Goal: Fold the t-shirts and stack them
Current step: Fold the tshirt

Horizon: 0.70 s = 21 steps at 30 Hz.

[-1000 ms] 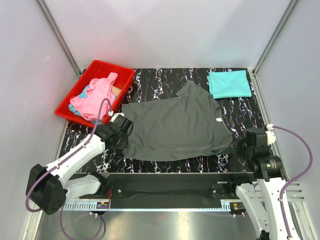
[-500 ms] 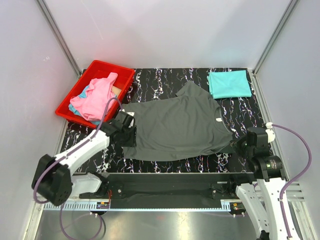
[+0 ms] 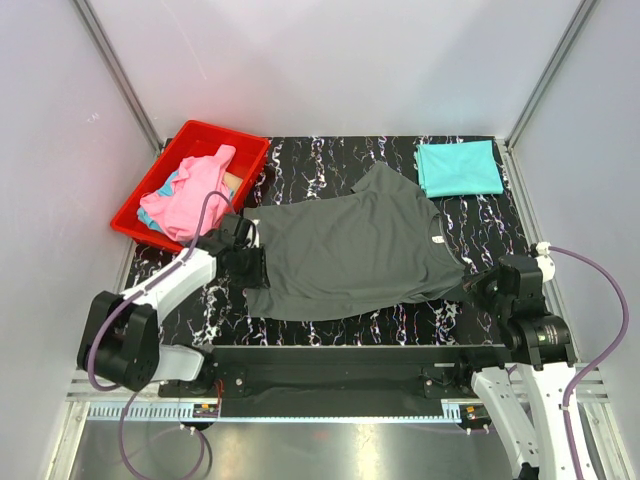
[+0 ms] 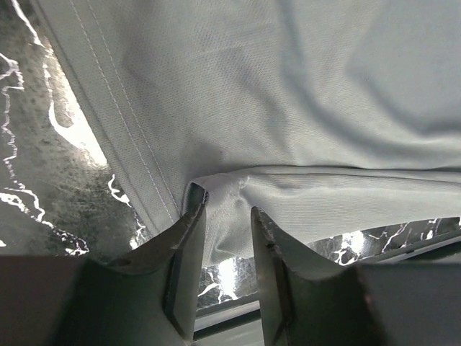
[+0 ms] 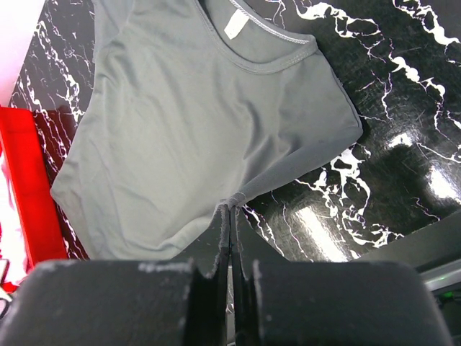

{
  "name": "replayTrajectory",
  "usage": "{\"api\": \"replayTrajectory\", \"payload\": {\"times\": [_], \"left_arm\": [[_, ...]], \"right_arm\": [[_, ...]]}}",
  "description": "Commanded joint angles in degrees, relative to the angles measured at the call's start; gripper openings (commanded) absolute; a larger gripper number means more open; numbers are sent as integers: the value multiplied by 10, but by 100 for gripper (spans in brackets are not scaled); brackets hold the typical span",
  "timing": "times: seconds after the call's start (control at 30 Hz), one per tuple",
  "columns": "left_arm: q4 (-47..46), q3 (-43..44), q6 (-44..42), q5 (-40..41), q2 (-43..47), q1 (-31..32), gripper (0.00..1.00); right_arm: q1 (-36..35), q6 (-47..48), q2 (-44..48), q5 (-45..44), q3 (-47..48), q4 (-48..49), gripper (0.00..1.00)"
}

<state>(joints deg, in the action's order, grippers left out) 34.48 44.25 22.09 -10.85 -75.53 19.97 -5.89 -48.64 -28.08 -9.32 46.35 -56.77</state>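
Note:
A dark charcoal grey t-shirt (image 3: 360,250) lies spread flat on the black marbled table (image 3: 330,155). My left gripper (image 3: 252,270) is at the shirt's left hem. In the left wrist view its jaws stand open (image 4: 227,205), with a raised fold of the grey cloth (image 4: 252,86) between the fingertips. My right gripper (image 3: 476,285) is shut on the shirt's near right edge; the right wrist view shows a pinch of cloth at its tips (image 5: 232,207) and the shirt (image 5: 180,122) stretching away. A folded teal t-shirt (image 3: 458,168) lies at the back right.
A red plastic bin (image 3: 215,135) stands at the back left, holding a crumpled pink shirt (image 3: 195,188) and a light blue one (image 3: 150,215). Its red wall shows in the right wrist view (image 5: 29,180). Pale enclosure walls close in on three sides.
My left gripper has moved slightly right and down at the shirt's left hem. My right arm has drawn back slightly, still holding the cloth.

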Motion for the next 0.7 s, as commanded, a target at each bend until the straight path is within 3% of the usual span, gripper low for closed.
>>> {"api": "replayTrajectory", "payload": {"times": [0.0, 0.67], "left_arm": [[-27, -2, -14, -28, -13, -4, 36], [-40, 14, -35, -15, -56, -5, 39]], "right_arm": [[2, 11, 0, 6, 23, 26, 0], [2, 7, 6, 10, 18, 25, 0]]}}
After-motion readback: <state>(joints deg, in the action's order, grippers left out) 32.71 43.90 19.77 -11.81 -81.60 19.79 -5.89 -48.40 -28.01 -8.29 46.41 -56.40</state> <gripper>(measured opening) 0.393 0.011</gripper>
